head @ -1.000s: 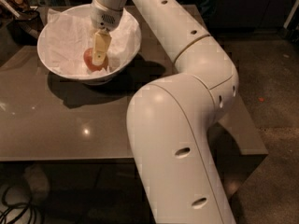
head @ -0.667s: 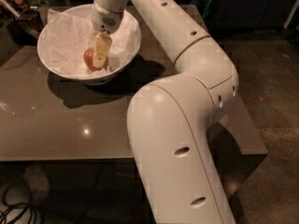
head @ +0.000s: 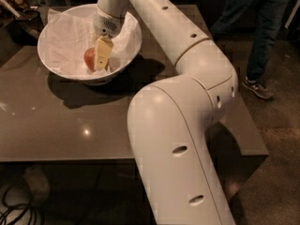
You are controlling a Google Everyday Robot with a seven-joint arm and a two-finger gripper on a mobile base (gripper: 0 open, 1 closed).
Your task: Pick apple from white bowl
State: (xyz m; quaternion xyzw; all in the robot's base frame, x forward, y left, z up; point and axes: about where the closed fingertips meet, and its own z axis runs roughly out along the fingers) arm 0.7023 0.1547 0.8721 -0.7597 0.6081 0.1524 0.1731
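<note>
The white bowl [head: 127, 59] stands on the far left part of the table, lined with crumpled white paper. The apple [head: 89, 59], reddish-orange, lies in the bowl's bottom. My gripper [head: 101, 62] reaches down into the bowl from the far side and sits right at the apple, with its yellowish part covering the apple's right side. The big white arm [head: 178, 125] runs from the front right up over the table to the bowl.
The grey-brown table [head: 56, 125] carries the bowl. Dark objects [head: 23, 18] stand at its far left corner. A person's legs [head: 262, 36] are at the back right. Cables [head: 14, 205] lie on the floor at the lower left.
Almost nothing has moved. The gripper stays down at the apple in the bowl, and the apple lies in the same place.
</note>
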